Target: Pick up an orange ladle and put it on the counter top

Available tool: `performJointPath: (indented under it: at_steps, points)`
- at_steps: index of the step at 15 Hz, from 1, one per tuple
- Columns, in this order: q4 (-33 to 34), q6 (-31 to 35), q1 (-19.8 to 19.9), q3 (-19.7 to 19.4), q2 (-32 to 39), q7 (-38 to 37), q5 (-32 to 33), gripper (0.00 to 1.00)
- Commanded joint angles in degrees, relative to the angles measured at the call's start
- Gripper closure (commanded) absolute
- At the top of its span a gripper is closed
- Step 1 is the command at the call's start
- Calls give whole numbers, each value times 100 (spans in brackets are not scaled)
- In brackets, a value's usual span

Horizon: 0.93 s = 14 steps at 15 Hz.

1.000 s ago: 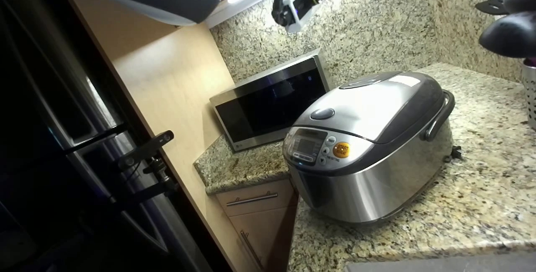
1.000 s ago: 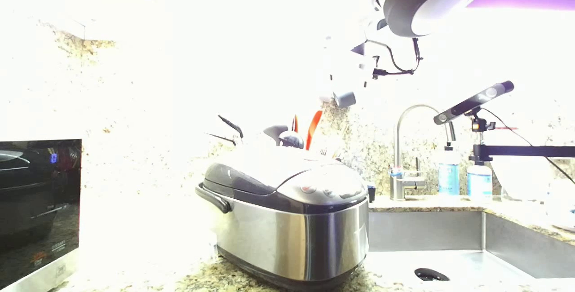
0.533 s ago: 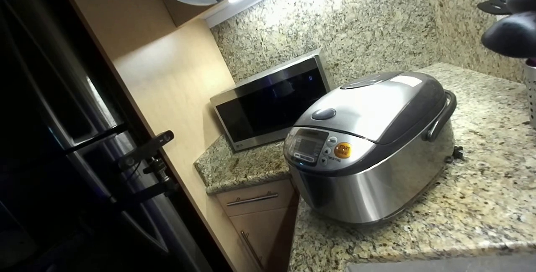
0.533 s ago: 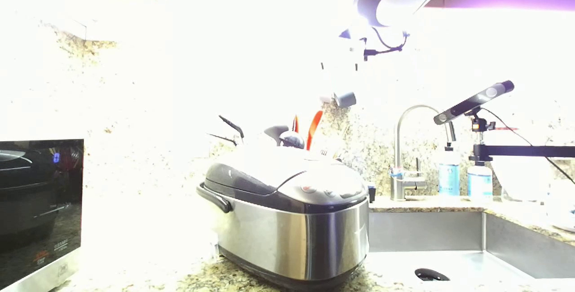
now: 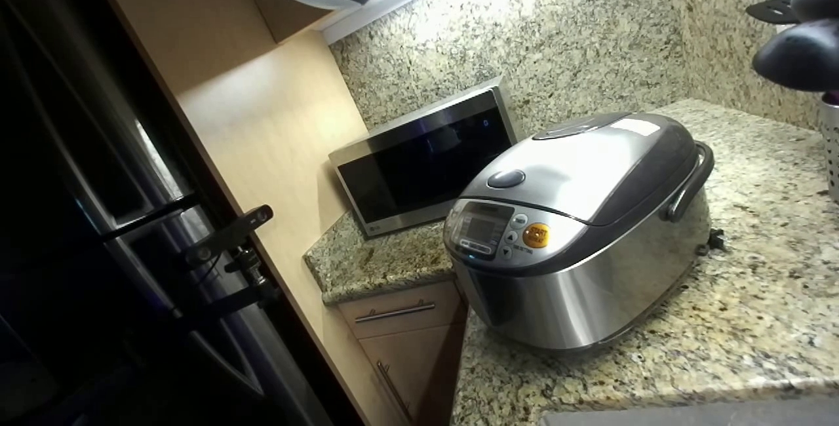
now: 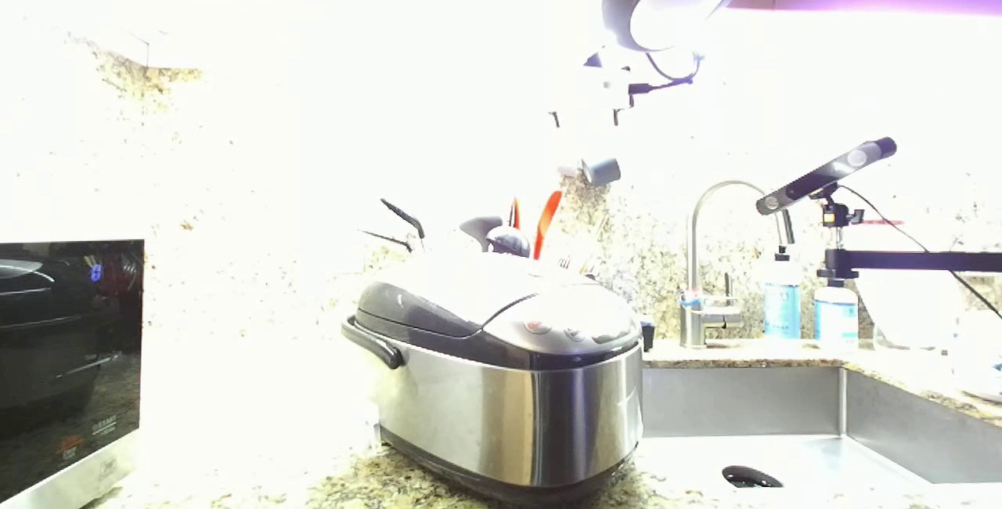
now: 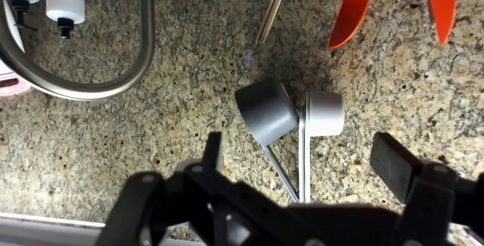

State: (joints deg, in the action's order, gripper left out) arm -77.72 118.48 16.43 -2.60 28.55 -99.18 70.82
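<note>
Two slim bright orange utensils stick up behind the rice cooker in an exterior view: a taller orange one [image 6: 547, 225] and a shorter orange one [image 6: 514, 213]. I cannot tell which is the orange ladle; their lower parts are hidden. Both show in the upside-down wrist view, as a curved orange end [image 7: 351, 11] and a pointed orange end [image 7: 441, 7]. My gripper [image 6: 585, 117] is open and empty, above and apart from them. Its fingers [image 7: 302, 155] are spread wide in the wrist view. The granite counter top [image 5: 773, 269] lies under the rice cooker; it also shows overexposed [image 6: 344, 485].
The rice cooker [image 5: 590, 229] stands at the counter's front. Grey measuring cups [image 7: 268, 111] hang on the granite wall near my gripper. Dark utensils [image 5: 796, 52] stand in a perforated holder [image 5: 829, 144]. The faucet [image 6: 693, 274], sink [image 6: 736, 399] and a camera stand [image 6: 834, 219] are to one side.
My arm and open gripper have moved up and left in an exterior view, slowing in the last half second. The utensils and rice cooker have not moved.
</note>
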Motion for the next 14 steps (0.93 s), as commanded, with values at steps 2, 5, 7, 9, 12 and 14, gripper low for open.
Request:
performJointPath:
  at_steps: [2, 5, 7, 9, 12, 14]
  points:
    - [44, 219, -250, -385, 85, 297, -206, 0]
    - [224, 309, -268, -506, 308, 606, -229, 0]
    - [382, 302, -300, -619, 485, 660, -138, 0]
    - [602, 296, -288, -697, 673, 743, -149, 0]
    - [1008, 480, -269, -826, 991, 812, -52, 0]
    - [1296, 637, -243, -875, 1199, 829, -71, 0]
